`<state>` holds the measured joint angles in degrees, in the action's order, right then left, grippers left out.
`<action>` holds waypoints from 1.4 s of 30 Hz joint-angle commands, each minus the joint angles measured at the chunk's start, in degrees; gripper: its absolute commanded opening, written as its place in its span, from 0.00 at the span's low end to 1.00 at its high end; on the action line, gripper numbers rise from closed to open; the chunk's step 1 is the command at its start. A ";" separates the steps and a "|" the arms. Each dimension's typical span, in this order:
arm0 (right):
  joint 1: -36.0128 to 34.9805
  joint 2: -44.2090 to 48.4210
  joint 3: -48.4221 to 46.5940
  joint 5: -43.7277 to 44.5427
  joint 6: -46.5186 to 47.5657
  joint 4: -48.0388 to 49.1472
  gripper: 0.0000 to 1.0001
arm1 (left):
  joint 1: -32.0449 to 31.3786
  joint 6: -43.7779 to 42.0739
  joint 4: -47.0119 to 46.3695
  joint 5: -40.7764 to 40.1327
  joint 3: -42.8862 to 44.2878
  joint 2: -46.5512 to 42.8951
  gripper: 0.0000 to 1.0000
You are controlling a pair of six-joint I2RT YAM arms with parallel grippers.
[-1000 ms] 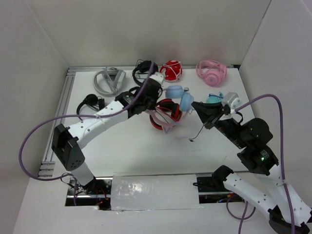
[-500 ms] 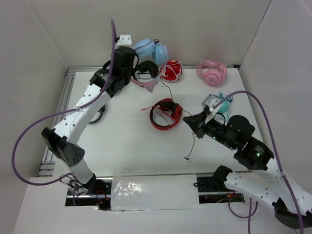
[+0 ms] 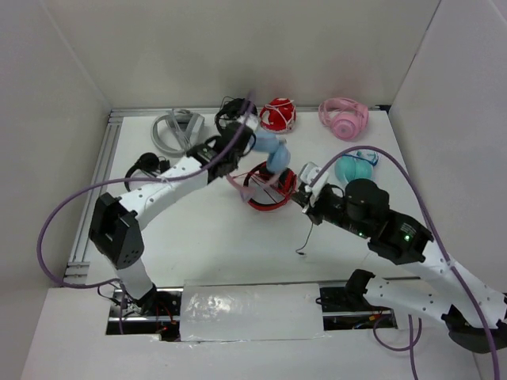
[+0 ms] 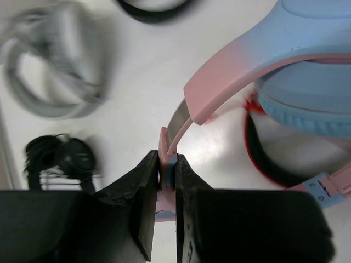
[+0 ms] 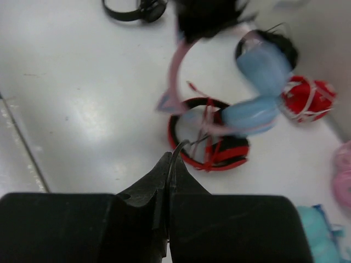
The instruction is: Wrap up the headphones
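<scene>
The headphones [image 3: 272, 152], with light-blue ear cups and a pink headband [image 3: 240, 184], hang in the air over the middle of the table. My left gripper [image 3: 236, 152] is shut on the headband [image 4: 219, 87]; a blue cup [image 4: 307, 104] shows to the right of the fingers. My right gripper [image 3: 304, 195] is shut on the thin black cable [image 5: 179, 147], whose loose end dangles toward the table [image 3: 307, 236]. In the right wrist view the headphones [image 5: 258, 82] are blurred, ahead of the closed jaws [image 5: 171, 160].
A red-and-black pair [image 3: 269, 194] lies right under the held headphones. At the back are a grey pair [image 3: 176, 131], a black pair [image 3: 231, 108], a red wrapped pair [image 3: 277, 115] and an all-pink pair [image 3: 343, 116]. A teal pair [image 3: 354, 168] and another black pair [image 3: 146, 165] lie at the sides.
My left arm swung the headphones up to the back wall, then brought them back down over the red-and-black pair. My right gripper moved left and nearer, still holding the cable.
</scene>
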<state>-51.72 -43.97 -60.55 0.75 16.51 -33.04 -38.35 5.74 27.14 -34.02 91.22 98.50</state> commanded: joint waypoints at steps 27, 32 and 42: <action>12.35 1.76 -8.01 -7.19 18.74 -5.30 0.00 | -7.98 -8.05 -16.86 23.47 -22.30 -26.77 0.00; 13.23 4.59 -2.99 -3.30 16.98 -2.03 0.00 | 2.74 3.20 -12.47 23.29 -21.44 -31.96 0.00; 10.60 -11.05 -12.39 -11.65 17.76 -11.61 0.00 | 10.93 17.39 7.58 8.01 6.59 -12.65 0.00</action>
<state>-39.38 -51.59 -69.95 -8.25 33.54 -42.02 -27.18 16.62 31.64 -20.84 91.83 81.65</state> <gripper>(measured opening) 0.009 0.266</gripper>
